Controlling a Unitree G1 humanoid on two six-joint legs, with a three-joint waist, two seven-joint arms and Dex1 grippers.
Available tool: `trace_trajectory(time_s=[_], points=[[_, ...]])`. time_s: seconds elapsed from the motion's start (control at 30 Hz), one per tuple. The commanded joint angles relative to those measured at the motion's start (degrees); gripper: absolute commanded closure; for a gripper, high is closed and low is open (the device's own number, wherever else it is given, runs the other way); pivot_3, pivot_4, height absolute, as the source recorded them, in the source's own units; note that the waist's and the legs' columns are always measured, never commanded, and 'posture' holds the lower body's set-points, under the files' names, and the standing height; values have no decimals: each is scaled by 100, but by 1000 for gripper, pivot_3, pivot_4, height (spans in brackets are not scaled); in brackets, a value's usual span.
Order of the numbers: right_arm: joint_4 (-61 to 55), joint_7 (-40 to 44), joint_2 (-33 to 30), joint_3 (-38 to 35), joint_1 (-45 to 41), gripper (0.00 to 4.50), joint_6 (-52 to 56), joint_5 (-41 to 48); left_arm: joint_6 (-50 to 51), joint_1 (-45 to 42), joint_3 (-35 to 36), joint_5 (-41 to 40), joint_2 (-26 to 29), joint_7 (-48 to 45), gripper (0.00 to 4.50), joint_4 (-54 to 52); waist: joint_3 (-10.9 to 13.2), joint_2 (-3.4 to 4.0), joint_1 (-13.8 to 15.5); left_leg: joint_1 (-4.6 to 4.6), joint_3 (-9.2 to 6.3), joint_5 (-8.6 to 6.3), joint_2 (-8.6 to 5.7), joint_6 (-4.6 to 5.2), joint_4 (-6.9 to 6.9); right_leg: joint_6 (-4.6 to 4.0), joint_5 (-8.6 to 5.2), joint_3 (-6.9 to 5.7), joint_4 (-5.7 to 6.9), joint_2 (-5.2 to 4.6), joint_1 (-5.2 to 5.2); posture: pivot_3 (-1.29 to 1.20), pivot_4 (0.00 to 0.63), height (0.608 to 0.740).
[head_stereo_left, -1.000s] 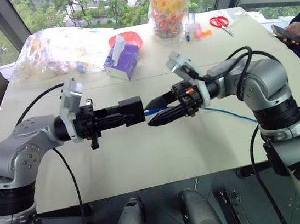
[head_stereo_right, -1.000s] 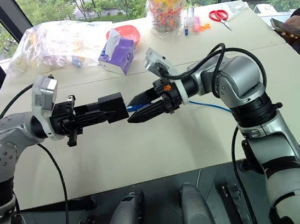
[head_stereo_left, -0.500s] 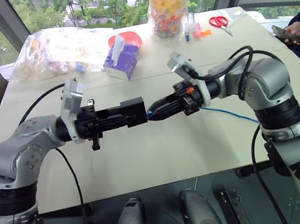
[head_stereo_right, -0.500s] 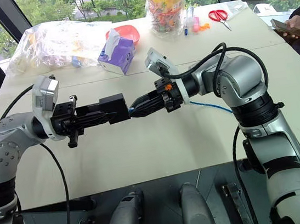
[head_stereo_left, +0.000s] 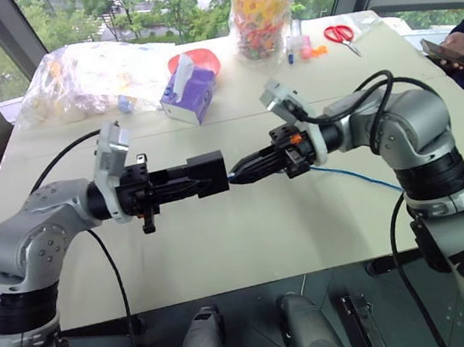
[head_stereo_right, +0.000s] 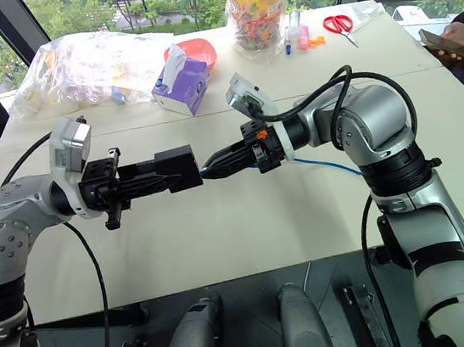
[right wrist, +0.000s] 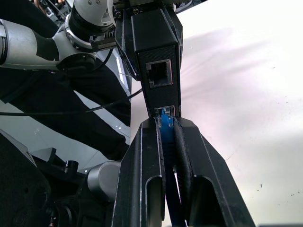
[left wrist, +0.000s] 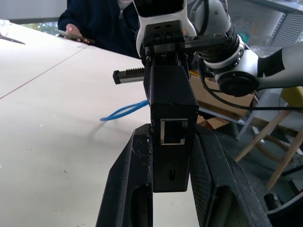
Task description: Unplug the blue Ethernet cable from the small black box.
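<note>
The small black box is held level above the table, with my left gripper shut on it from the left. In the left wrist view the box stands between the two fingers and shows an empty port. My right gripper comes in from the right and is shut on the blue Ethernet cable right at the box's lower port. A second port above it is empty. From that gripper the blue cable trails to the right over the table.
At the back of the white table stand a purple tissue box, a red bowl, a plastic bag and a jar of colourful bits. Scissors lie at the far right. A person's hand with a phone rests at the right edge.
My right gripper's fingers have closed from open onto the blue cable at the box. Both arms and the box have kept their places.
</note>
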Motion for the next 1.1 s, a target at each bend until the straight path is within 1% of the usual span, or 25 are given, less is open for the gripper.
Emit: trace_trajectory(time_s=[0.03,0.17,0.33,0.43,0.6,0.73,0.8,0.83,0.9,1.0,1.03,1.1], points=[[-153,119,8,49,-99,4428,-84,94,-97,-53,114,-18,1,142,4033,-140,0,0,0,0,0,0,0,0,0,0,0,0,0,0,0,0,150,728],[177,171,-101,169,-96,4428,-434,-240,-25,22,148,-93,95,88,4033,-239,0,0,-1,0,0,0,0,0,0,0,0,0,-1,0,0,0,150,728],[1336,215,-250,328,-252,4428,-1240,-907,-73,217,172,-50,227,20,4033,-314,0,0,-7,1,0,0,0,0,0,0,0,0,-1,0,0,0,150,728],[1963,244,-292,284,-361,4428,-1606,-1201,-102,284,227,-61,254,71,4033,-358,3,-3,23,-5,3,0,-3,-1,1,-1,0,0,-9,-4,0,0,150,728],[2683,124,-252,143,-462,4428,-2202,-1629,-513,388,176,344,253,127,4033,-274,3,-2,-13,-7,4,0,-3,-1,-7,0,1,0,-16,-4,-3,0,150,728],[3549,-841,27,-34,-573,4428,-3129,-2266,-1460,248,-125,1273,-183,557,4033,202,3,-3,-2,-5,6,0,-2,0,-10,0,2,0,-14,-3,-4,0,150,728],[4263,-1681,210,-60,-647,4428,-3740,-2720,-2190,29,-397,2048,-564,1011,4033,700,4,-3,7,-3,8,0,-3,0,-4,0,4,1,-12,-3,-1,0,150,728],[4618,-2071,293,-83,-692,4428,-3984,-2907,-2404,-82,-489,2294,-750,1212,4033,910,3,-3,25,-4,9,1,-3,0,-3,0,5,1,-12,-3,0,0,150,728],[5182,-2603,416,-113,-793,4428,-4302,-3178,-2669,-231,-569,2522,-1061,1422,4033,1242,4,-5,45,-3,9,1,-5,0,1,0,7,1,-12,-3,4,0,150,728],[5781,-3095,590,-296,-942,4428,-4469,-3295,-3237,-369,-717,2896,-1471,1589,4033,1836,4,-4,35,-6,9,1,-6,0,-3,7,10,3,-20,-4,4,0,150,728],[5932,-3259,634,-331,-968,4428,-4512,-3352,-3423,-438,-757,3032,-1637,1717,4033,2067,4,-3,26,-7,9,1,-6,0,-6,21,18,3,-22,-3,3,0,150,728],[6154,-3532,706,-388,-1000,3630,-4585,-3453,-3701,-594,-835,3246,-1923,1894,4033,2471,4,-3,19,-5,9,2,-6,1,-11,27,20,3,-22,-3,3,0,150,728]])
